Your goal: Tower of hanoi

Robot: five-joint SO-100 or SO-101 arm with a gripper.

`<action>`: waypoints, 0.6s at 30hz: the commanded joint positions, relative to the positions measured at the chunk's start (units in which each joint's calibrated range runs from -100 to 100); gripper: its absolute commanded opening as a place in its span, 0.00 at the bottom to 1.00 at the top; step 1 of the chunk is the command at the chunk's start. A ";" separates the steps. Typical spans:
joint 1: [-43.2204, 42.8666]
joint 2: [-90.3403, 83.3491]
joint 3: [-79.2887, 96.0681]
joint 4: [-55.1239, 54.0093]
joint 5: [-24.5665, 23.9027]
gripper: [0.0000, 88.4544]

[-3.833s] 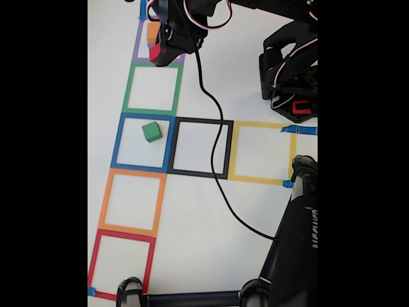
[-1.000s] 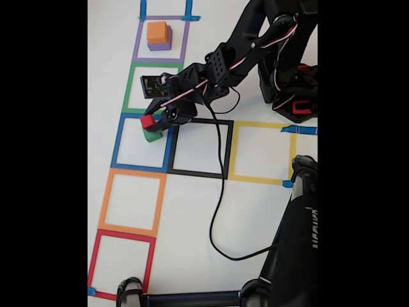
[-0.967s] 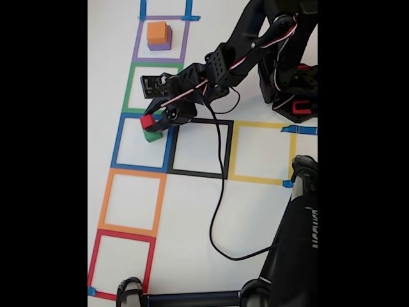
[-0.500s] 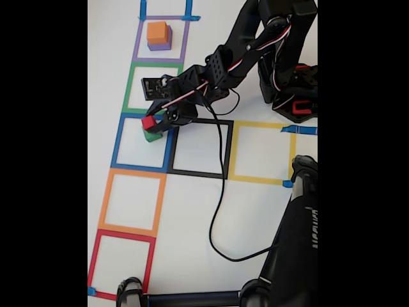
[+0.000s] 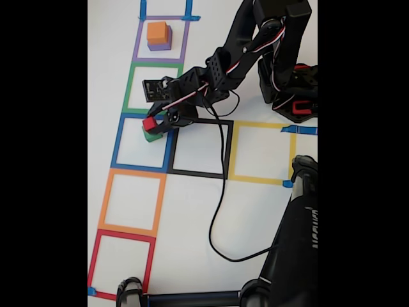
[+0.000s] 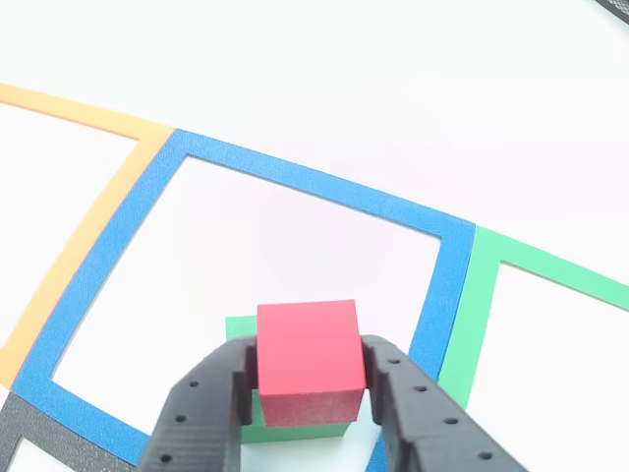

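In the fixed view the small red block (image 5: 149, 123) sits on top of the green block (image 5: 152, 135) inside the blue tape square (image 5: 119, 147). My gripper (image 5: 153, 123) is shut on the red block. The other view shows the black fingers (image 6: 211, 393) clamping the red block (image 6: 307, 356) from both sides, with the green block (image 6: 239, 328) just under it. The orange block (image 5: 157, 31) rests on the purple block (image 5: 159, 45) in the purple tape square at the top.
Tape squares run down the left of the white table: green (image 5: 130, 86), blue, orange (image 5: 105, 201), red (image 5: 94, 259); black (image 5: 227, 150) and yellow (image 5: 291, 153) squares extend right. A black cable (image 5: 220, 192) trails across the table. A black stand (image 5: 294, 243) fills the lower right.
The arm carried the red block from the purple square down to the blue square and onto the green block. In the last second it only shifted slightly.
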 commanded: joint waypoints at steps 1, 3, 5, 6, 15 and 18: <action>-0.93 -0.23 -1.41 -1.19 0.54 0.06; -1.03 -0.07 -1.78 -1.19 0.54 0.06; -1.12 0.17 -2.23 -1.19 0.54 0.06; -1.12 0.33 -2.50 -1.19 0.54 0.06; -1.32 1.06 -3.96 -1.19 0.54 0.06; -1.03 1.06 -4.14 -1.19 0.54 0.06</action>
